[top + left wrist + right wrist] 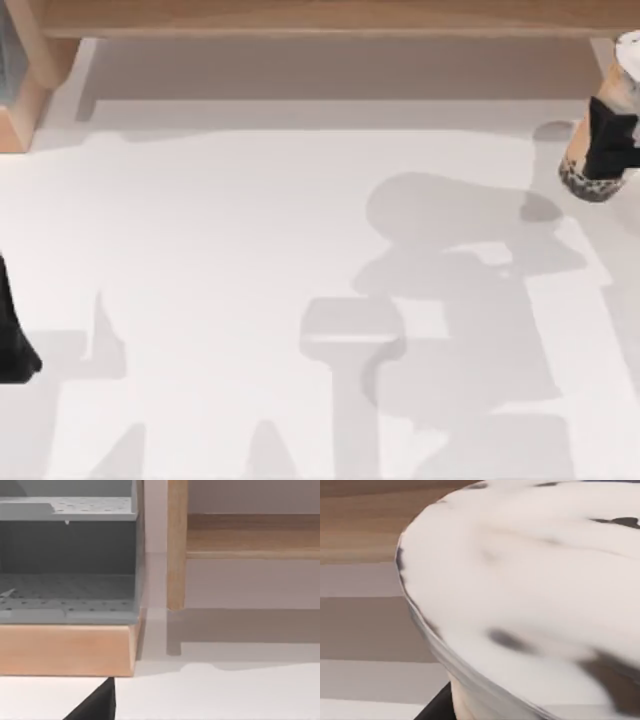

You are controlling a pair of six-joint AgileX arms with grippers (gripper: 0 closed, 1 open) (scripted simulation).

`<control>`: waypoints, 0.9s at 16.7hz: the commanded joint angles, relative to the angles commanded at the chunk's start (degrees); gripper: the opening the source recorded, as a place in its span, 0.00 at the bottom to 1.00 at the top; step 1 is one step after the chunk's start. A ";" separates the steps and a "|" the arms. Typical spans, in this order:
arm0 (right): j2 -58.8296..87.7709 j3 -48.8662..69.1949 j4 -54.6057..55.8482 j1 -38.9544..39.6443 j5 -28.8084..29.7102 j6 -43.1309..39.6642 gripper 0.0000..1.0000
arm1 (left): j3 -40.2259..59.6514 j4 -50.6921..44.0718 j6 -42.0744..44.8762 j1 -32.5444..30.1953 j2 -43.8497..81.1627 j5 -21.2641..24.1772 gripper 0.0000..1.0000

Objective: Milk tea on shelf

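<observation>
Up at the far right edge of the top view, your right gripper (612,140) is clamped on the milk tea (600,120), its black fingers wrapped around the cup's middle. The cup looks tilted from above: its white lid points toward the back of the table and its dark speckled pearl bottom leans toward the front. It appears lifted off the white table (250,280), with a small shadow just to its left.

Just behind the cup, the shelf (320,15) runs across the back of the table as a long light-brown board. The cup's lid sits close to the board's front edge at the right end; you cannot tell whether it touches.

From the right wrist camera, the milk tea's white lid (530,580) looms very near, with the wooden shelf (365,525) behind it.

Your left arm rests parked at the left edge of the table. A black part of the left gripper (97,705) shows in its wrist view, but you cannot tell whether its fingers are apart or together. That view faces the shelf's wooden side post (176,545) and a grey rack on a wooden base (67,647).
</observation>
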 joint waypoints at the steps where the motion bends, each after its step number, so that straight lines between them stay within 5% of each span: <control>1: 0.07 3.44 -3.37 3.27 1.79 0.83 0.00 | 0.00 0.00 0.00 0.00 0.00 0.00 1.00; 8: 4.58 35.11 -27.56 22.03 18.45 1.10 0.00 | 0.00 0.00 0.00 0.00 0.00 0.00 1.00; 15: 16.13 62.25 -49.30 29.18 36.52 0.25 0.00 | 0.00 0.00 0.00 0.00 0.00 0.00 1.00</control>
